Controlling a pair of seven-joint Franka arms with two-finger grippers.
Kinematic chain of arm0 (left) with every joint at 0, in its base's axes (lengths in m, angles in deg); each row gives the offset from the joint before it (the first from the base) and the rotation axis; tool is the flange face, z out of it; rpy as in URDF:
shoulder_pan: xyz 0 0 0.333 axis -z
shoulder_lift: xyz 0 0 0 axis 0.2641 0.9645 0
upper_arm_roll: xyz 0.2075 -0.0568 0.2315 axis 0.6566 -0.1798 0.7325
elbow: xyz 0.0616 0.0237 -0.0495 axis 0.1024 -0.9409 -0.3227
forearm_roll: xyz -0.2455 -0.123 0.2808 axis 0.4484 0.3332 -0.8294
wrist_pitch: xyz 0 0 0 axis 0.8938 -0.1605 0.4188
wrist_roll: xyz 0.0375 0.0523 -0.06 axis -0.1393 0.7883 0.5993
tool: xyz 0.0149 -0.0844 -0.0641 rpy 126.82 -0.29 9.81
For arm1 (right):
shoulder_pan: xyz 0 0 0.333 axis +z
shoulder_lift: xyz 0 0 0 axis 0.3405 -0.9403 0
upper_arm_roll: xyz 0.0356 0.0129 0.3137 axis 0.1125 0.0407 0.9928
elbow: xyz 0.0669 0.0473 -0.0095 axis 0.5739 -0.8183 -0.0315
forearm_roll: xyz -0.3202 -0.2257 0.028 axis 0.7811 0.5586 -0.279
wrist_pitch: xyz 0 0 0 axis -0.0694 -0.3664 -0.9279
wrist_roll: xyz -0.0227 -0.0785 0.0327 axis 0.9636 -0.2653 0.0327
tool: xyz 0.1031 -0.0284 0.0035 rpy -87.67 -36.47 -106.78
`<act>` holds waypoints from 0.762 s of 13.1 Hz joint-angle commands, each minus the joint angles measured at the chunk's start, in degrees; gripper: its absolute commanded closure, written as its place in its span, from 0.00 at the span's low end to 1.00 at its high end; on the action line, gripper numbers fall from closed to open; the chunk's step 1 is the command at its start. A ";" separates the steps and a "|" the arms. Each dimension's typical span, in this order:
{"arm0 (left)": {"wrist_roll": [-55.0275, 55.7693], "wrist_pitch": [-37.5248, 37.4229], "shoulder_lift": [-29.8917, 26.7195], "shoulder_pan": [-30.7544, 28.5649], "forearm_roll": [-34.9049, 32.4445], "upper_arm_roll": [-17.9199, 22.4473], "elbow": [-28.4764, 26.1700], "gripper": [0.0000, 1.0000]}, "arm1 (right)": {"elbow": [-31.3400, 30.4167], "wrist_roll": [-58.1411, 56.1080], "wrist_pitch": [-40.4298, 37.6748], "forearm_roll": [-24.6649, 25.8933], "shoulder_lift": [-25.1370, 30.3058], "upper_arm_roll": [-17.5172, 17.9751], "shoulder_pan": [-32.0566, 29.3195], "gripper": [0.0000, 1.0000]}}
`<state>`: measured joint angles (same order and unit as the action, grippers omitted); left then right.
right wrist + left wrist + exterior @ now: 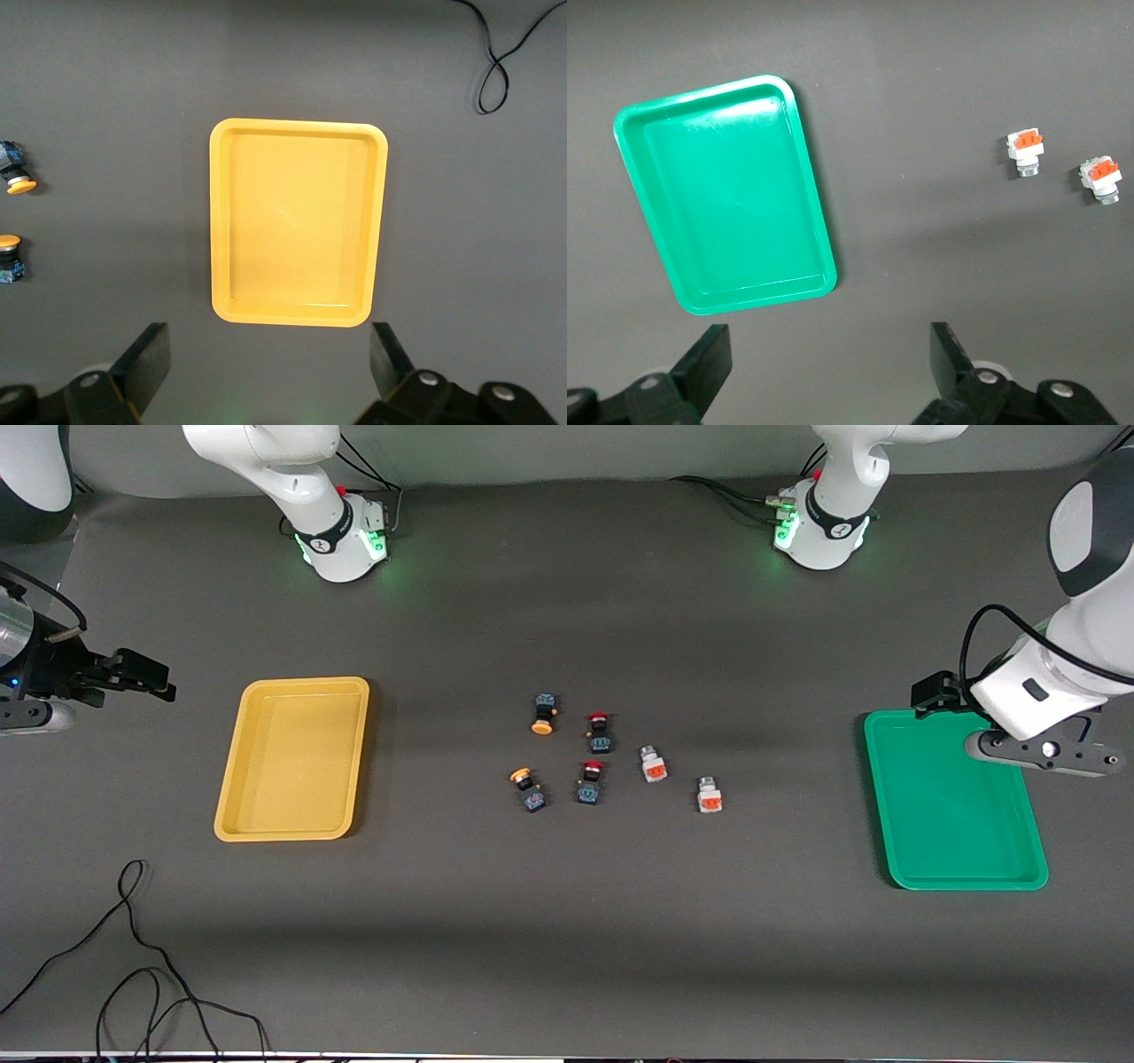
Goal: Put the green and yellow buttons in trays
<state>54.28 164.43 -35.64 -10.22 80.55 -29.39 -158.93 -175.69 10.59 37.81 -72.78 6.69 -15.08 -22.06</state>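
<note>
The yellow tray (292,757) lies toward the right arm's end of the table, and the green tray (952,806) toward the left arm's end. Between them lie two yellow-capped buttons (542,713) (526,788) and two white-grey buttons (653,763) (709,794). My right gripper (146,677) hangs high, open and empty, with the yellow tray (297,221) and both yellow caps (18,177) (9,257) in its wrist view. My left gripper (935,691) hangs high by the green tray's farther edge, open and empty. Its wrist view shows the green tray (722,190) and the white-grey buttons (1025,150) (1100,177).
Two red-capped black switches (599,732) (591,781) lie among the buttons. A loose black cable (133,957) curls on the table nearer the front camera than the yellow tray, and it also shows in the right wrist view (496,71).
</note>
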 commanded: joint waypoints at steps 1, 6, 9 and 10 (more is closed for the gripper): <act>-0.74 -1.08 -0.15 0.79 -0.50 0.74 0.48 0.00 | 0.61 0.74 0.49 0.47 -0.17 -0.34 0.58 0.00; -1.09 -1.17 -0.15 -0.34 -0.50 0.83 0.48 0.00 | 0.52 0.48 0.67 0.38 -0.26 -0.25 0.58 0.00; -1.00 -3.62 0.03 -0.70 -0.32 0.83 0.66 0.00 | -0.26 0.91 0.84 0.21 0.00 -0.25 1.01 0.00; -0.91 -3.63 0.20 -1.40 0.03 0.74 0.66 0.00 | -1.66 1.35 1.36 0.12 0.35 -0.16 2.50 0.00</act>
<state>54.11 162.16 -35.60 -10.89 80.54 -28.67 -158.94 -175.80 10.59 38.10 -72.83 6.58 -15.04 -21.75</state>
